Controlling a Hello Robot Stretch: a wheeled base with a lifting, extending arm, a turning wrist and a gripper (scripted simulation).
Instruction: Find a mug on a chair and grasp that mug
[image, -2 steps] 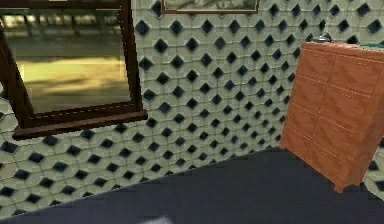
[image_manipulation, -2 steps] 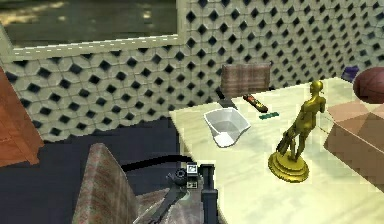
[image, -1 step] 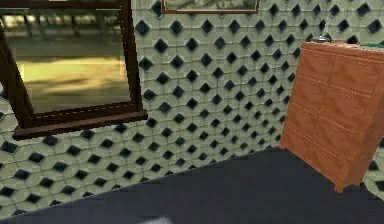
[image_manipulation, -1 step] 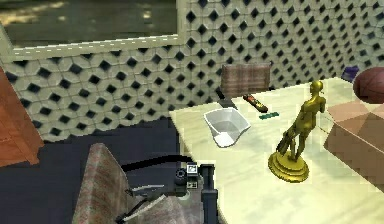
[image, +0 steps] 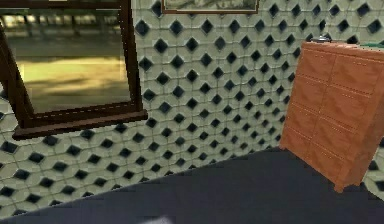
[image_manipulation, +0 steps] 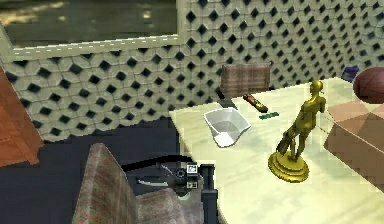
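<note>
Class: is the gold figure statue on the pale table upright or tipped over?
Upright: the gold figure statue stands on its round base, head uppermost.

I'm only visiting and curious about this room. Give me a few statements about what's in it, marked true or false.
A golden statue stands on the table. True.
The dresser is white. False: it is orange-brown.
A white tray lies on the table. True.
The window has a pale frame. False: its frame is dark brown.
</note>
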